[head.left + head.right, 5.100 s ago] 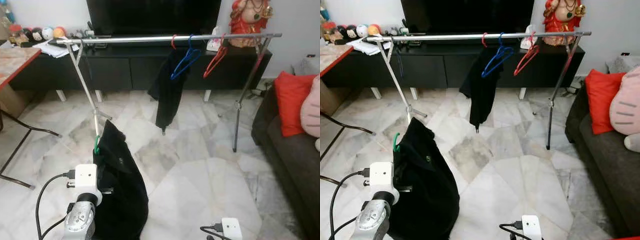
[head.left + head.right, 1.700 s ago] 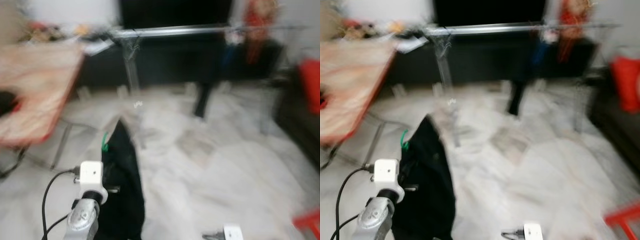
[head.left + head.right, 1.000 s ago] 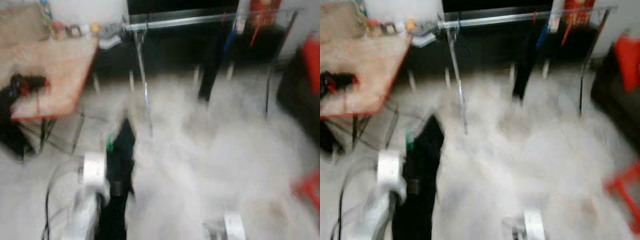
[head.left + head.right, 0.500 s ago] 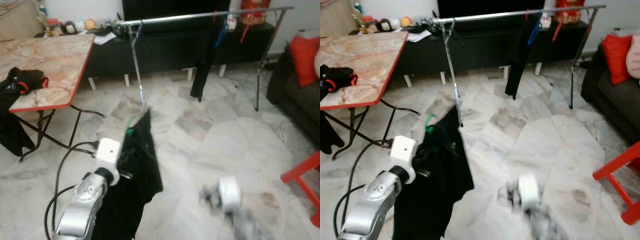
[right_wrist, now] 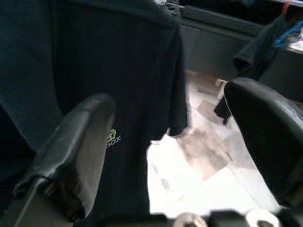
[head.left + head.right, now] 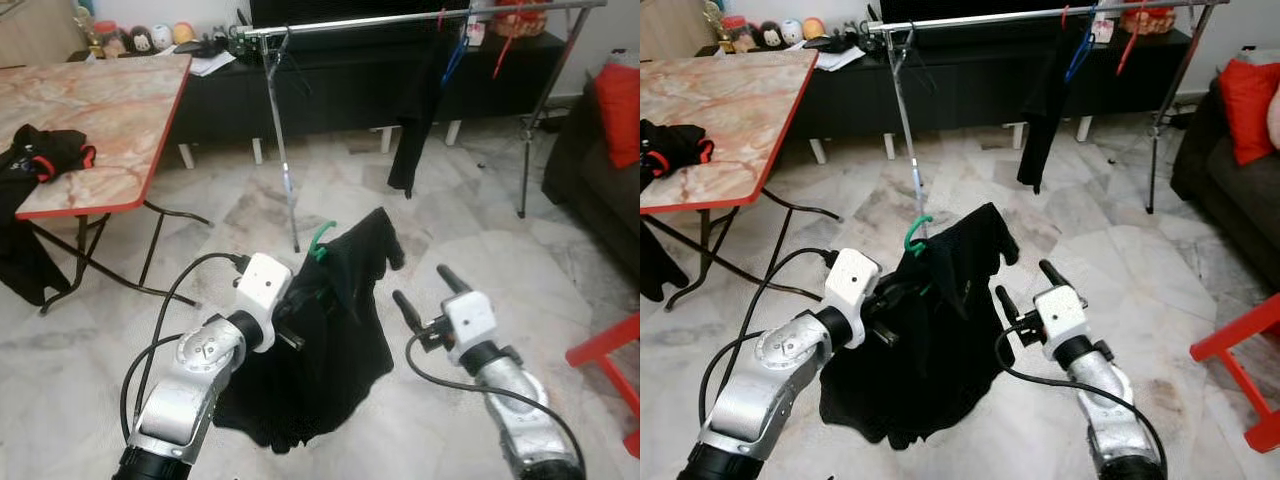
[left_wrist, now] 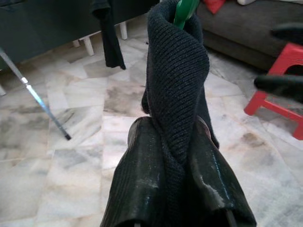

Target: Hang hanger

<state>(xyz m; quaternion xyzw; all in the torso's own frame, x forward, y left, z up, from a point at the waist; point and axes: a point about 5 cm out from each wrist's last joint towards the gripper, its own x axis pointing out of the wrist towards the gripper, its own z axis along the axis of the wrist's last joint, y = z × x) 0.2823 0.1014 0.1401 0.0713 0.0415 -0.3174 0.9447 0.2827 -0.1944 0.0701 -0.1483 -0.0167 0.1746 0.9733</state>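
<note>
The left gripper (image 7: 173,156) holds a black knitted garment (image 6: 320,350) on a green plastic hanger (image 6: 321,241) above the pale marble floor (image 6: 450,230), its two black fingers (image 7: 137,189) clamped on the bunched fabric just below the hanger's hook (the hook pokes out of the cloth at the top). The garment hangs from the grip, a small pale logo (image 5: 112,137) showing on it in the right wrist view.

Just beside the garment, the right gripper (image 6: 428,290) is raised with its fingers (image 6: 405,306) spread apart and holding nothing.

Well beyond both arms stands a silver metal clothes rail (image 6: 400,18) on thin slanted legs. A second black garment (image 6: 420,110) hangs from it, with a blue hanger (image 6: 1076,50) and a red hanger (image 6: 1127,45) alongside.

A marble-topped bench with a red edge (image 6: 100,110) stands at the robot's left, a dark piece of clothing with red trim (image 6: 45,155) lying at its corner. A dark sofa with a red cushion (image 6: 620,115) is on the right, and a red stool (image 6: 610,365) stands nearer the robot.
</note>
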